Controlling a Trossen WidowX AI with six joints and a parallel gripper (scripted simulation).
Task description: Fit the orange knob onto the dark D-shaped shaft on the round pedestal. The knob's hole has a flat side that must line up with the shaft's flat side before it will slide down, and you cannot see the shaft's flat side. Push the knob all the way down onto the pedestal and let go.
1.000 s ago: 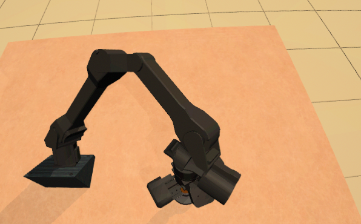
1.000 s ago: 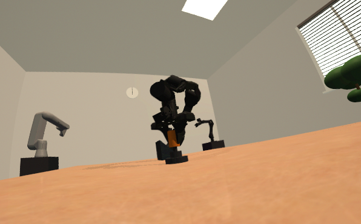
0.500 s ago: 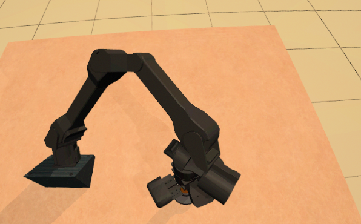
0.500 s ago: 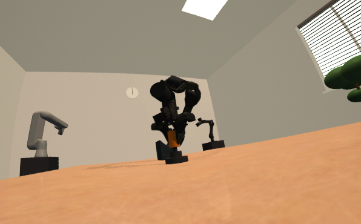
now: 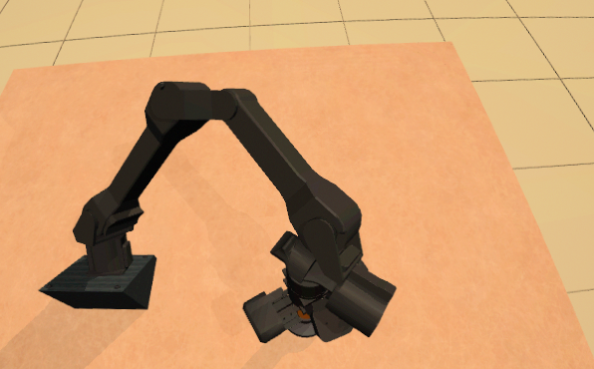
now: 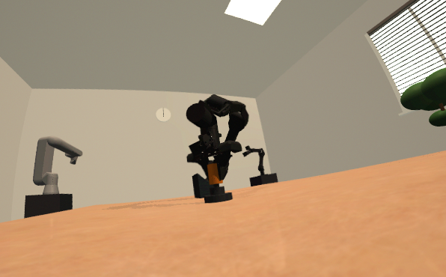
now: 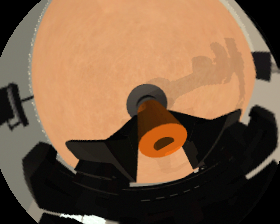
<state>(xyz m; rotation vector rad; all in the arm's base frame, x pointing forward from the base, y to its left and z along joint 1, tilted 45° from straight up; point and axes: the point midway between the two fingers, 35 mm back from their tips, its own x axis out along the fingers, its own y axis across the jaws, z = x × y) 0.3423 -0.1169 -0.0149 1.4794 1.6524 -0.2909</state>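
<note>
The orange knob (image 5: pixel 303 314) (image 6: pixel 214 174) (image 7: pixel 173 137) is between the fingers of my gripper (image 6: pixel 215 172), which is shut on it. In the exterior view the knob leans slightly. The round dark pedestal (image 5: pixel 303 330) (image 6: pixel 218 198) (image 7: pixel 132 102) stands directly below the knob, with a narrower dark raised part at its middle. The knob's lower end is at or just above that part; I cannot tell whether they touch. The wrist view shows the knob's top face and the opening of its hole. The shaft cannot be made out.
My arm's dark base block (image 5: pixel 115 291) (image 6: pixel 200 186) stands on the orange-tan table (image 5: pixel 419 199) (image 6: pixel 314 224). Beyond the table, the exterior view shows a grey arm (image 6: pixel 44 161) on a dark block, a small dark arm (image 6: pixel 261 161) and a plant (image 6: pixel 443 82).
</note>
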